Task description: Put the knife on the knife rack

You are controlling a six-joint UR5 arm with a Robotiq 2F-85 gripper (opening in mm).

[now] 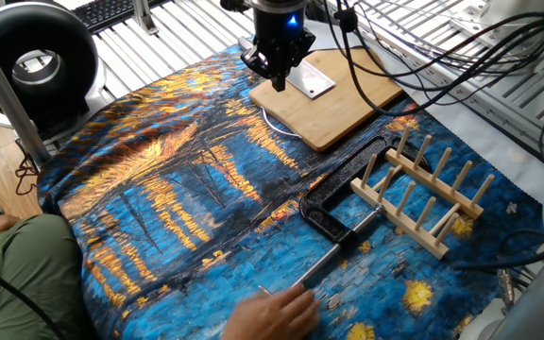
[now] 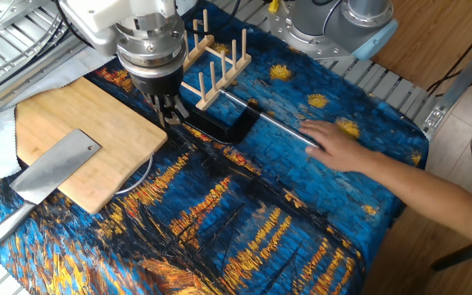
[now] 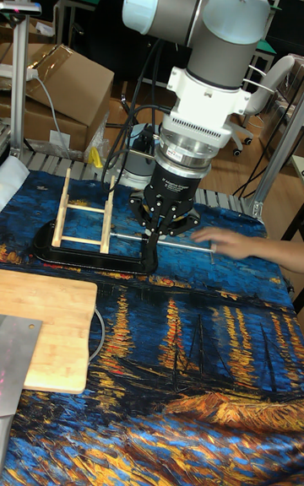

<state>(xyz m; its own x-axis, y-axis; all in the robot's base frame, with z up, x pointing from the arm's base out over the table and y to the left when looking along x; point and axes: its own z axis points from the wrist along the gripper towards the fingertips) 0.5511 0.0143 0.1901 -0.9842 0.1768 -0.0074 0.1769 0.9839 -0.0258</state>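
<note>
The gripper [image 2: 170, 115] hovers empty with its fingers nearly together near the cutting board's [image 2: 97, 135] edge; the knife [image 2: 43, 180] lies across that board, well apart from the knife rack [image 2: 214, 70].

— Arm pose?
— My arm points straight down, wrist vertical. My gripper [image 2: 169, 114] [image 3: 168, 224] [image 1: 277, 73] hangs well above the table.
— Fingers?
— Drawn close together at the tips, nothing visible between them; cannot confirm fully closed.

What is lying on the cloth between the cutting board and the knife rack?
In one fixed view, the black clamp lies between the cutting board and the knife rack, its frame passing beside the rack's near end.
</note>
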